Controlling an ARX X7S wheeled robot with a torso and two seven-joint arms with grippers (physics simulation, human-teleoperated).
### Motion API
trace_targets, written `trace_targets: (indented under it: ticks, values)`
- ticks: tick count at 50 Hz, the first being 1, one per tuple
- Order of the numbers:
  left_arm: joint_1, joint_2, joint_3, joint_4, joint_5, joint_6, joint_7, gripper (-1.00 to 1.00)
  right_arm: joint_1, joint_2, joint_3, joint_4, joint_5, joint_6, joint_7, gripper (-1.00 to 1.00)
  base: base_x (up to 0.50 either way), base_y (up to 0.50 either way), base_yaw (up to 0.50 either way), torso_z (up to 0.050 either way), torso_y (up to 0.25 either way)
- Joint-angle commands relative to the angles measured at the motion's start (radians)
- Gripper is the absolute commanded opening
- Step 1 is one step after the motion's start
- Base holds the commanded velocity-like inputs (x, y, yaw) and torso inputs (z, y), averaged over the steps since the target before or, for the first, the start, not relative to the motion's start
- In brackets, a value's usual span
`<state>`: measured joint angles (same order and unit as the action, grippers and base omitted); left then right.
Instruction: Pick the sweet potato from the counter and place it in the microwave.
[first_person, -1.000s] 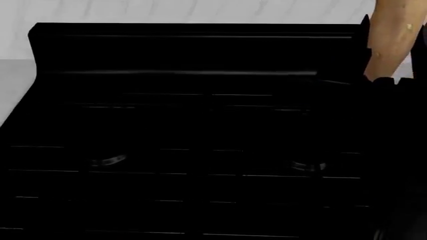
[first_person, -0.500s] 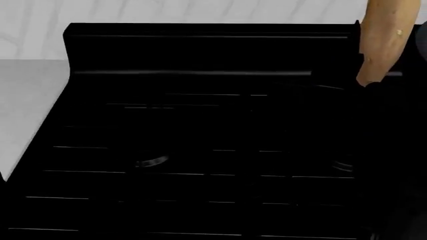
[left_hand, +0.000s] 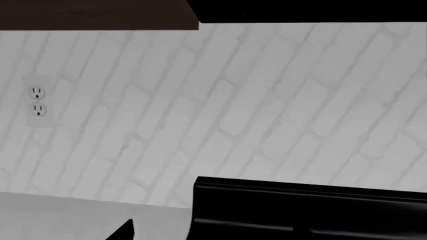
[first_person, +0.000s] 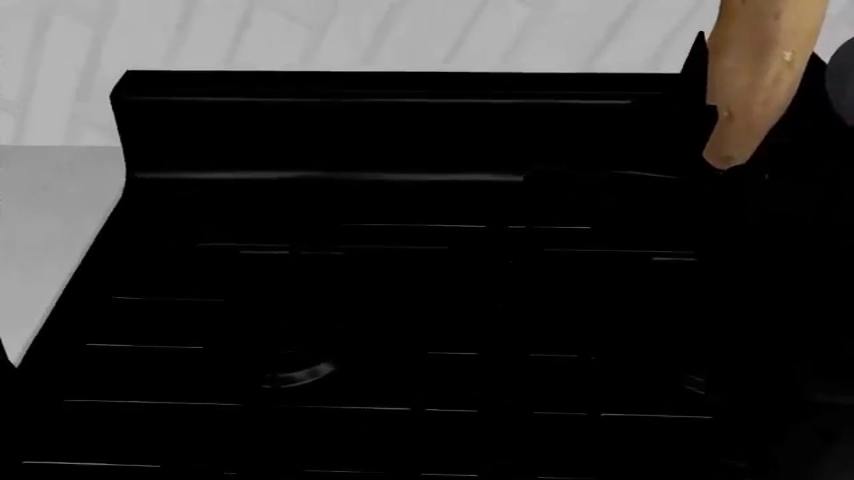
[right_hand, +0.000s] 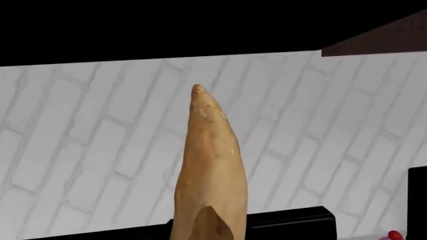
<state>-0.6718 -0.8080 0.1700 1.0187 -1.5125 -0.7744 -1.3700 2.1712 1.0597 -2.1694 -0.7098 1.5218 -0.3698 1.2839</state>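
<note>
The sweet potato (first_person: 754, 80), tan-orange and tapering, hangs in the air at the head view's top right, above the stove's back right corner. My right gripper (first_person: 750, 178) is a dark shape at its lower end and holds it. In the right wrist view the sweet potato (right_hand: 208, 170) stands out from the jaws towards the brick wall, and it hides the jaws. Of my left gripper only one dark fingertip (left_hand: 124, 231) shows. The white counter (first_person: 47, 230) lies left of the stove. A black body (right_hand: 200, 27) spans above the wall; I cannot tell whether it is the microwave.
The wide black stove (first_person: 400, 300) with grates and a raised back panel fills the head view; it also shows in the left wrist view (left_hand: 313, 210). The white brick wall carries an outlet (left_hand: 37, 100). Brown cabinet (left_hand: 93, 12) above. A small red thing (right_hand: 393, 235) at the right wrist view's edge.
The head view has shifted: the stove sits lower and further right in it, and more counter shows at the left. The sweet potato stays held at the top right.
</note>
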Motion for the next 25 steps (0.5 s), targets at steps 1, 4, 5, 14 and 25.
trace_targets:
  ticks: [1,4,5,14,25]
  values:
    - [-0.002,-0.008,0.001,0.005,-0.006,0.003,-0.005,1.00,0.005,-0.002,0.026,-0.007,-0.022,0.029,0.009,-1.00,0.18,0.23,0.00,0.000,0.000]
    - [-0.003,-0.012,-0.001,0.004,-0.010,0.006,-0.003,1.00,0.004,-0.002,0.030,-0.009,-0.021,0.031,0.009,-1.00,0.10,0.27,0.00,0.000,0.000]
    - [-0.002,-0.012,-0.001,0.005,-0.009,0.006,-0.004,1.00,0.002,-0.002,0.031,-0.009,-0.021,0.032,0.009,-1.00,0.07,0.29,0.00,0.000,0.000]
    - [-0.006,-0.012,0.001,0.001,-0.007,0.008,-0.002,1.00,-0.004,-0.003,0.043,-0.001,-0.015,0.034,0.002,-1.00,0.07,0.29,0.00,0.000,0.000]
    - [-0.007,-0.009,0.008,-0.004,0.005,0.005,0.000,1.00,0.023,-0.008,0.048,-0.010,-0.018,0.097,0.037,-1.00,0.02,0.07,0.00,0.000,0.001]
